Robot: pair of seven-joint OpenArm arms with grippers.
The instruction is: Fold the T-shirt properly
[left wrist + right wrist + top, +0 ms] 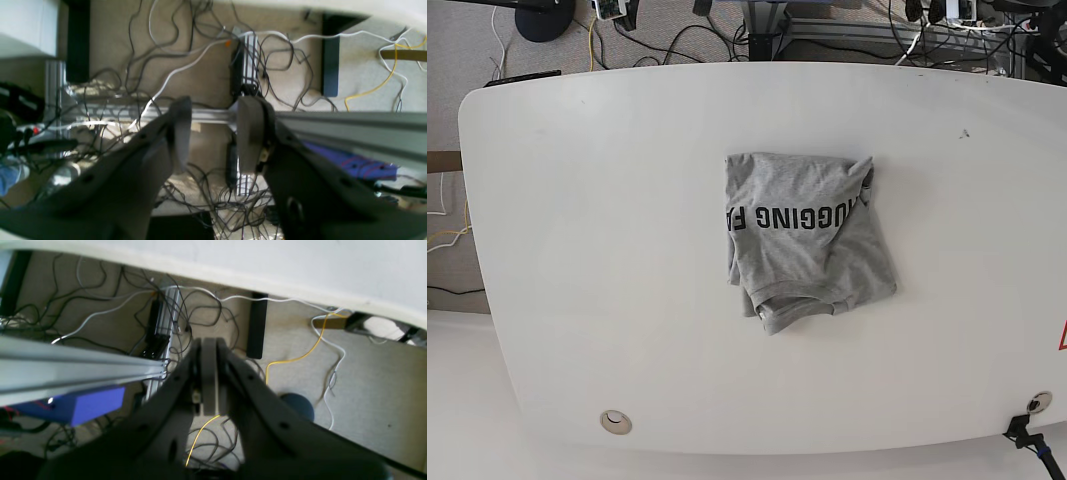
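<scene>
One heather-grey cotton T-shirt (807, 235), folded into a rough, wrinkled bundle, lies on the white rounded-corner table (607, 220) near its middle, somewhat closer to the far edge than the near one and well apart from every corner. The bundle's long axis runs from the far edge toward the near edge, leaning slightly toward the near right corner. A line of black block lettering crosses its upper part, running right to left; the letters read upside down in the base view, and the last ones are cut off at the fold on the left side. A ribbed hem or collar edge curls along the bundle's near end; which it is cannot be told. The sleeves are hidden inside the folds.

Both grippers show in part at the top edge of the base view. The left wrist view shows the left gripper (213, 133) released, its two pads standing apart with nothing between them, over a floor of tangled dark cables (206, 40). The right wrist view shows the right gripper (209, 373) clenched, pads pressed flat together on nothing, beside a silver aluminium rail (73, 370) and above a yellow cable (300, 356).
</scene>
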